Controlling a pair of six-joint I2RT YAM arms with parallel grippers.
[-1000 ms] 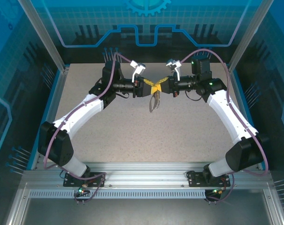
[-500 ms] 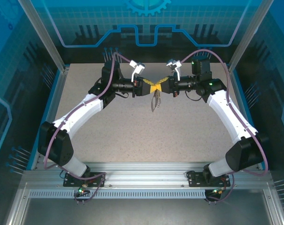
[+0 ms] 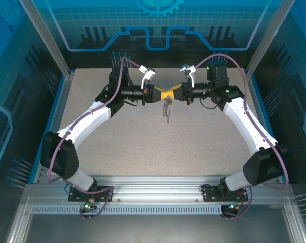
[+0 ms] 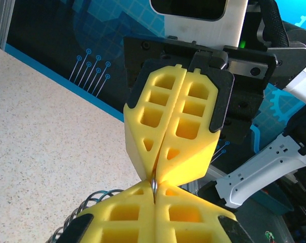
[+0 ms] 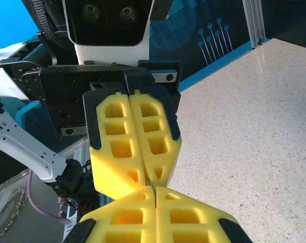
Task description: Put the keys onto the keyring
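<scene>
Silvery keyring (image 3: pixel 166 109) hanging, between left tool (image 3: pixel 164 94), right tool (image 3: pixel 171 93)

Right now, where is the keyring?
In the top view, the keyring hangs over the far middle of the table, just under the meeting tips of the left gripper and right gripper.

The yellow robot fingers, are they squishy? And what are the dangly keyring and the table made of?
The yellow fingers look like matte foam or soft plastic, moulded with hollow square pockets; squishiness can't be seen. The keyring shows glinting silvery coils, probably metal. The table looks like smooth, speckled beige stone or laminate.
</scene>
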